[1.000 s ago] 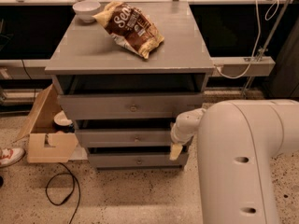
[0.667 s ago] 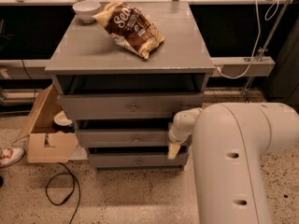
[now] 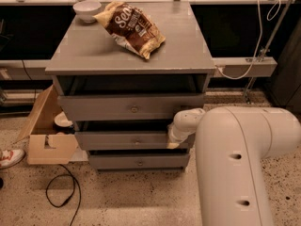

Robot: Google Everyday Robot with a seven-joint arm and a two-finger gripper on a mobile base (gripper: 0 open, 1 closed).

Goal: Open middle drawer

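The gray cabinet has three drawers stacked under its top. The middle drawer is the gray front of medium height, with a small round knob at its centre and a dark gap above it. My gripper is at the end of the white arm. It is at the right end of that drawer front, well to the right of the knob. Whether it touches the front is unclear.
The top drawer and bottom drawer each have a similar knob. A white bowl and a brown chip bag lie on the cabinet top. An open cardboard box, a black cable and a shoe are on the floor to the left.
The arm and gripper have shifted slightly to the left along the middle drawer front. The drawers look unchanged.
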